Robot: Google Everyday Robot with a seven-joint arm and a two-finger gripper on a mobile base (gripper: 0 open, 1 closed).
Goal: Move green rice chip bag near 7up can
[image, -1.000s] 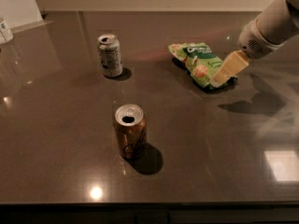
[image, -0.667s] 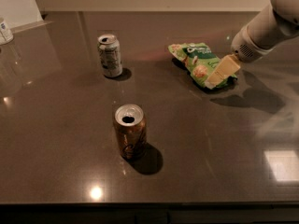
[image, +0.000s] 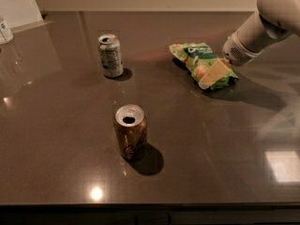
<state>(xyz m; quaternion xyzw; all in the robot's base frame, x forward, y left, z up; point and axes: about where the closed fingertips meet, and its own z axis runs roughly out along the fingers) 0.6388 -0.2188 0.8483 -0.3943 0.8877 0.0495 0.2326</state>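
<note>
The green rice chip bag (image: 193,56) lies flat on the dark table (image: 51,125) at the back right. My gripper (image: 212,75) comes in from the upper right and rests down on the bag's near right end. The 7up can (image: 110,55), silvery-white and green, stands upright at the back left, well apart from the bag.
A brown-orange can (image: 131,131) with dark script stands upright in the middle front. A small white container (image: 4,30) sits at the far left edge. A wall runs along the back of the table.
My gripper has moved down and left onto the bag's near right end. The bag and both cans have stayed where they were.
</note>
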